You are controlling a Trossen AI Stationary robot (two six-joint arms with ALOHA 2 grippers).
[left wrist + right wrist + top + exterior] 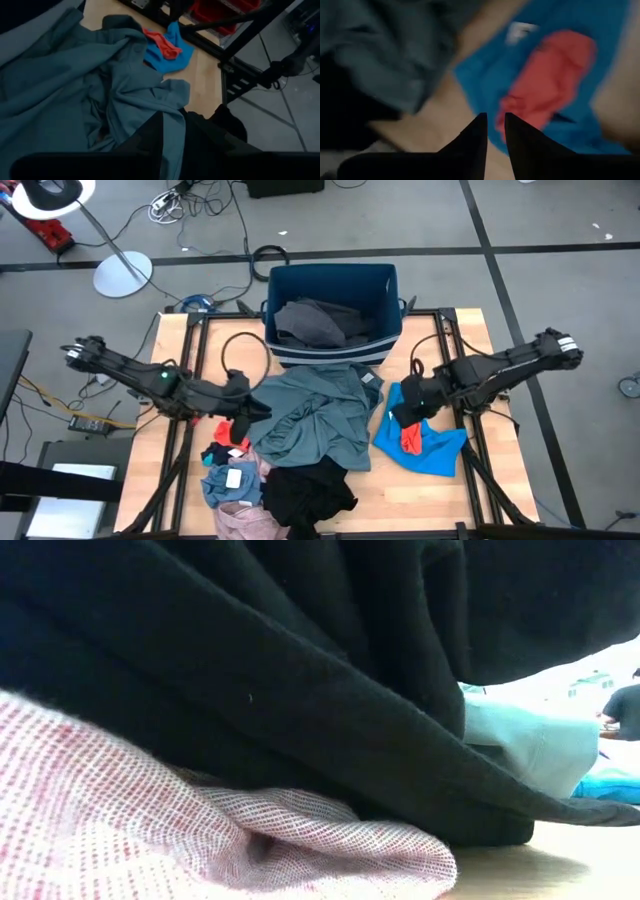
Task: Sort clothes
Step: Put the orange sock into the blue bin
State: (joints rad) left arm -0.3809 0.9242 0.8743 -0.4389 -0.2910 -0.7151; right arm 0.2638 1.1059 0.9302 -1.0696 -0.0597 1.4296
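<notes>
A black garment (300,670) hangs right across the low camera, with a pink woven piece (150,830) bunched beneath it on the worktop (560,865).

The step in hand looks like a pick from the small heap on the right: the right hand (494,122) hangs just above a red-orange piece (545,80) that lies on a bright blue garment (600,30), its two fingers drawn nearly together with only a slim gap and nothing between them. The next move probably calls for a short drop and a pinch on one layer only, since the two fabrics overlap directly under the fingertips.

The right arm reaches in low from the outer edge, wrist tipped down. The left hand (243,408) sits at the edge of a big teal garment (315,415); whether it grips the cloth I cannot tell. Beyond both hands a blue bin (333,310) already holds a grey garment (315,323).
</notes>
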